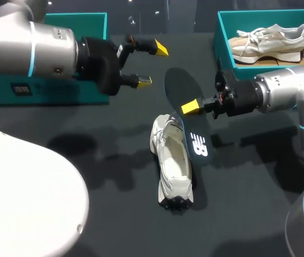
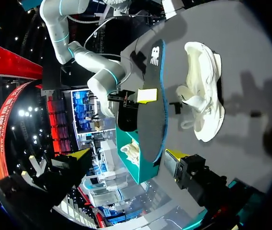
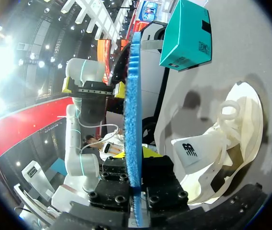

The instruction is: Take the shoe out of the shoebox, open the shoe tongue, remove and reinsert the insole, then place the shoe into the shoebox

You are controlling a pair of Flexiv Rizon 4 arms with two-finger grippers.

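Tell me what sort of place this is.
Probably a robot demonstration or test bench, not a shop: on a dark table, the right gripper holds a loose insole by a white shoe, the left gripper hangs open nearby, and a teal shoebox holds a second shoe.

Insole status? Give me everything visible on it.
The insole is out of the shoe, pinched near its middle by the right gripper, one finger on each face. Long, thin, flat; dark top face with a white logo at one end, blue textured underside, foam-like. Held tilted beside the shoe's opening, logo end nearest it; whether that end touches the shoe is unclear.
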